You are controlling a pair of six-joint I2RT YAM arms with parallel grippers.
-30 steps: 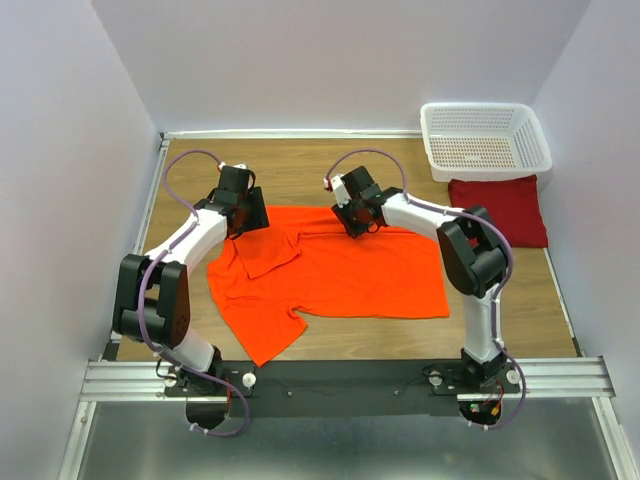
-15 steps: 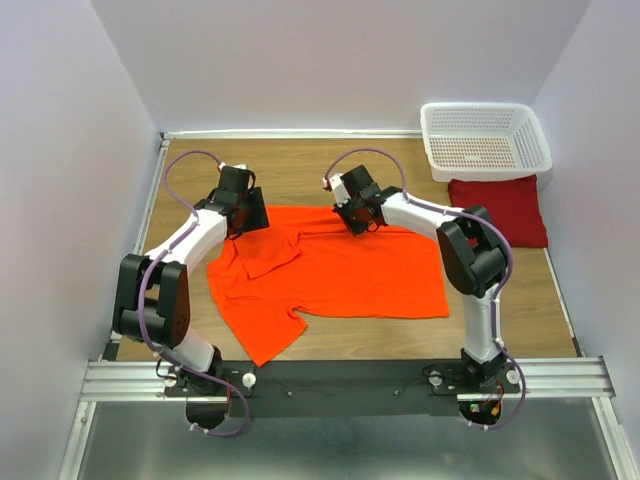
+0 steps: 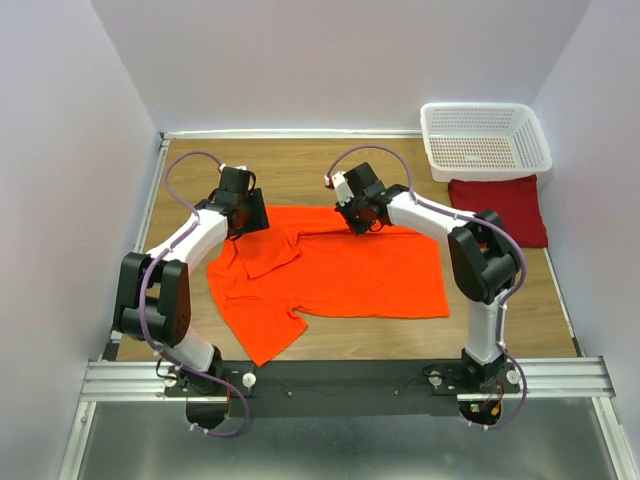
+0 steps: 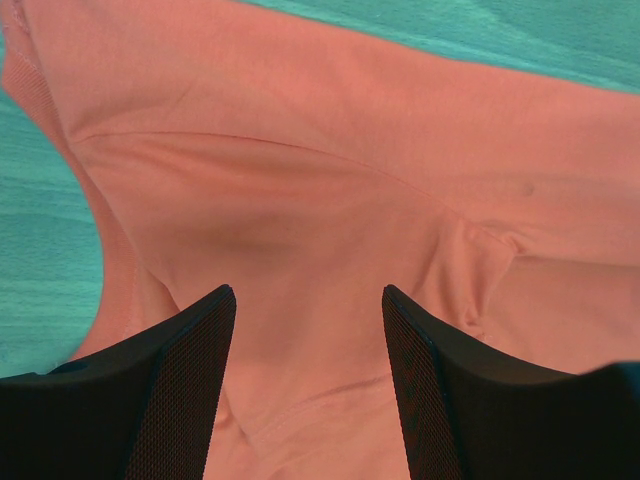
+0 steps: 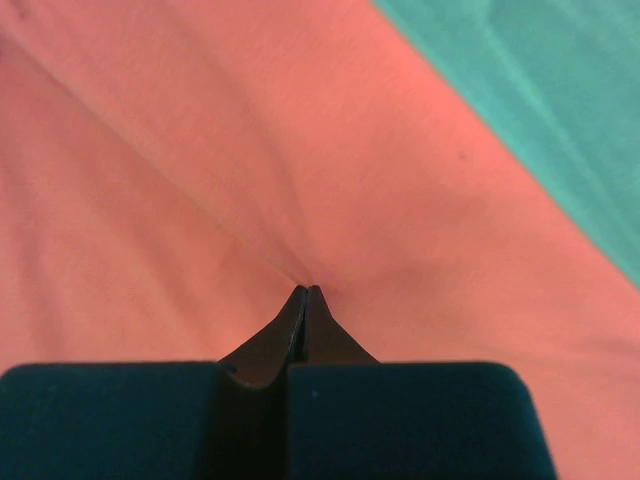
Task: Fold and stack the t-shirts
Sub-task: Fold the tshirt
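On the table (image 3: pixel 300 165), orange t-shirt (image 3: pixel 350 280), left jaws open over it, right jaws pinching it

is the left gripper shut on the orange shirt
No, the left gripper is spread wide open over the orange shirt, with bare cloth showing in the gap.

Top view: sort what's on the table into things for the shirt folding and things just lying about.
Job:
orange t-shirt, pinched by the right gripper
folded dark red t-shirt
left gripper, open over the orange cloth

Lying about:
white mesh basket, far right corner
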